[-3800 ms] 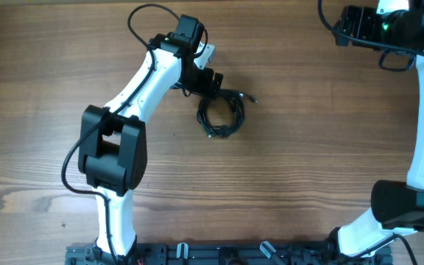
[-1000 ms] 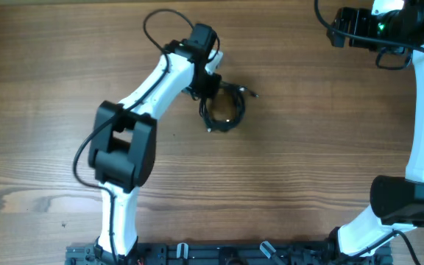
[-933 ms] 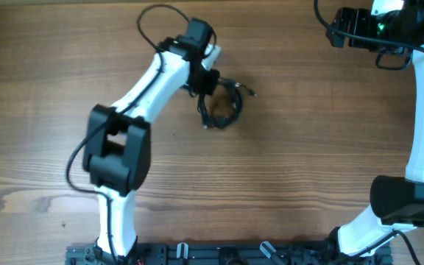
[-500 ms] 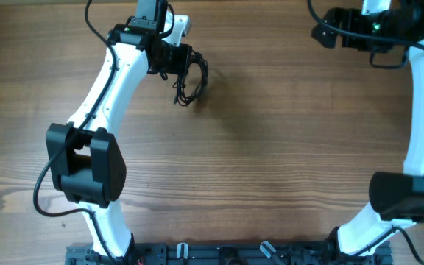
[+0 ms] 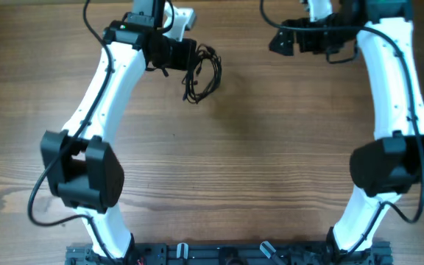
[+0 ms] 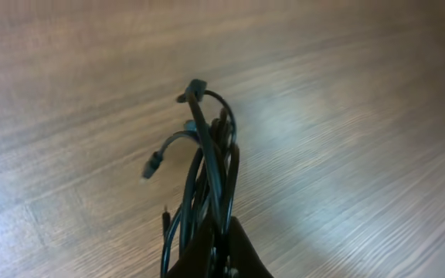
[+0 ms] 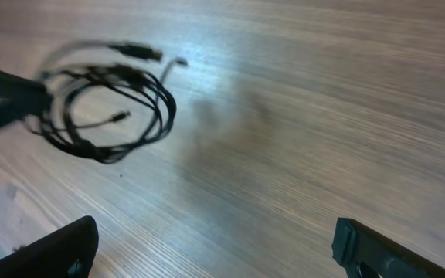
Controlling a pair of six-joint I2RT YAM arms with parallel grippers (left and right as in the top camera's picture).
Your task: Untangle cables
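Observation:
The cables [image 5: 197, 81] are a bundle of thin black loops with small plug ends, hanging off the table at the far left centre. My left gripper [image 5: 181, 56] is shut on the bundle's left side. In the left wrist view the cables [image 6: 207, 170] rise from the closed fingertips of the left gripper [image 6: 221, 259]. My right gripper [image 5: 277, 42] stands open to the right of the bundle, apart from it. The right wrist view shows the cables [image 7: 103, 153] ahead and to the left, with nothing in the right gripper [image 7: 215, 255] between its wide-spread fingers [image 7: 56, 247].
The wooden table [image 5: 271, 162] runs on past both grippers. The arm bases sit on a black rail [image 5: 227, 254] along the near edge.
My left gripper has carried the cable bundle from the table up and left toward the far side. The right arm has swung left, toward the bundle, its jaws still open.

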